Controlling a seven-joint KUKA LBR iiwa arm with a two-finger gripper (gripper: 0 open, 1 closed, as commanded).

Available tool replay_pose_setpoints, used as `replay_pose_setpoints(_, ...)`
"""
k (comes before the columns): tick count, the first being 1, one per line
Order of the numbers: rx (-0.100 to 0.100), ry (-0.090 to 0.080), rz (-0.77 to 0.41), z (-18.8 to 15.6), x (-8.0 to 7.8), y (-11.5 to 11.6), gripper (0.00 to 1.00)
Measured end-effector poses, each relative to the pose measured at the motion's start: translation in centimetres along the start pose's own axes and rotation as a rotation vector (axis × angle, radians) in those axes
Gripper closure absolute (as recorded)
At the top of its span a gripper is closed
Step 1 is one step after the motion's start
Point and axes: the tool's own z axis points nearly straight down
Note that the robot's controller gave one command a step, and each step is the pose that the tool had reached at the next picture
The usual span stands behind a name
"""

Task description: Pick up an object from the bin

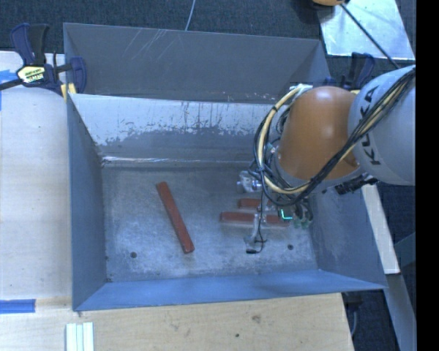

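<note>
A long reddish-brown stick lies slantwise on the bin floor, left of centre. A second reddish-brown block lies flat at the right of the floor, partly hidden under the arm. My gripper hangs low over the right end of that block, its thin dark fingertips close to the floor just in front of it. A further bit of the same brown colour shows behind the block, under the wrist.
The orange cover and cables of the arm hide the right rear part of the floor. The bin's sloped walls rise close on the right and front of the gripper. Open floor lies between the two sticks and to the far left.
</note>
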Motion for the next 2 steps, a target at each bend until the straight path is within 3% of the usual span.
replay_pose_setpoints(1,-0.003,-0.015,-0.008,1.5,-1.5,-1.7,0.00)
replay_pose_setpoints(2,0.002,-0.007,0.004,6.4,-3.0,-6.6,0.00)
